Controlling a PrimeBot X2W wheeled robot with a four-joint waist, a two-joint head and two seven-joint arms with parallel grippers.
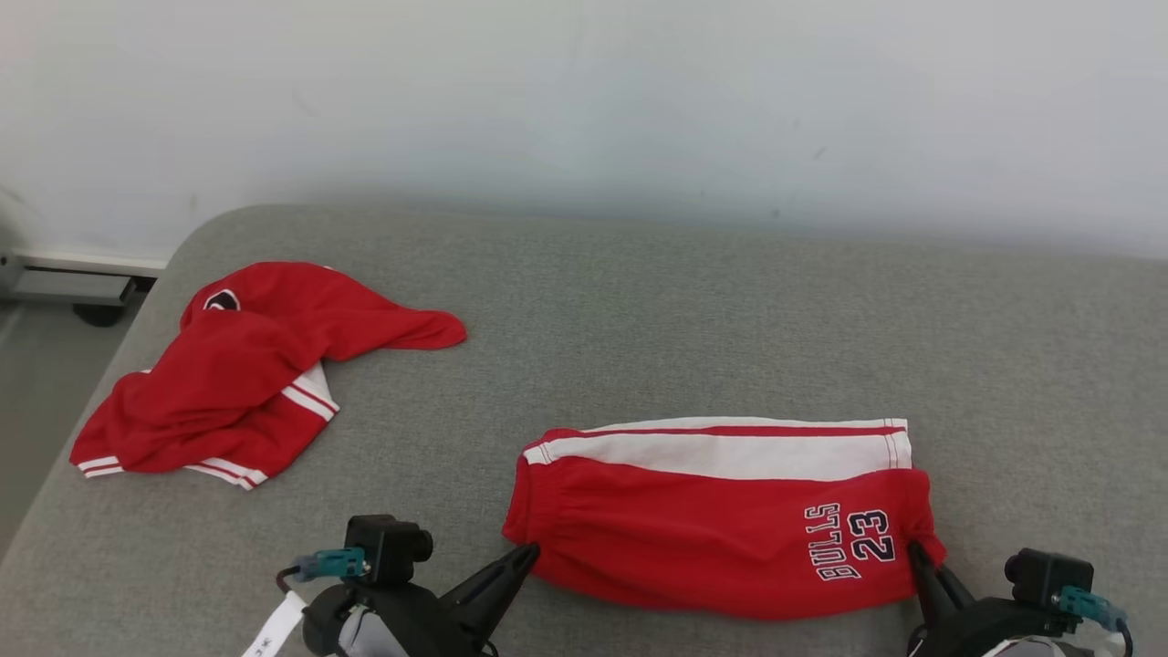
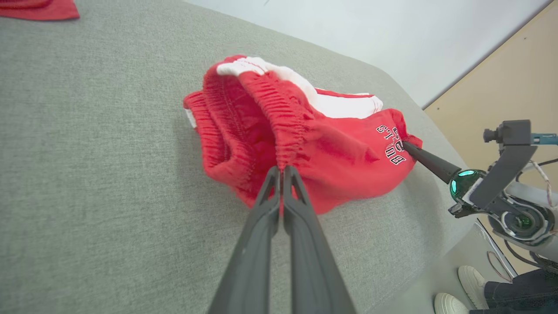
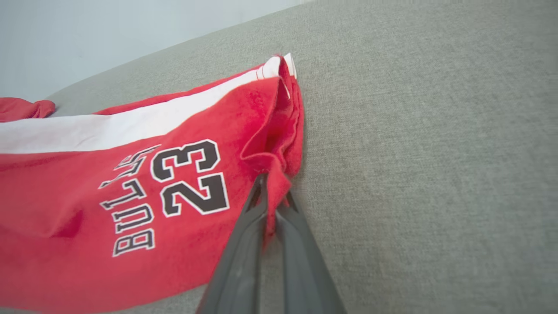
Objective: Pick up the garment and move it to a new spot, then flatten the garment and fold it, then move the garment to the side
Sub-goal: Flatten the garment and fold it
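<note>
Left gripper [image 2: 281, 168], right gripper [image 3: 271, 181]: jaws are pinching the red shorts [image 1: 721, 520] at waistband and hem; cloth is lying limp, likely light, best gripped by those thick edges.

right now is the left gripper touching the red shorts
Touching. The left wrist view shows the left gripper pinching the elastic waistband of the red shorts.
</note>
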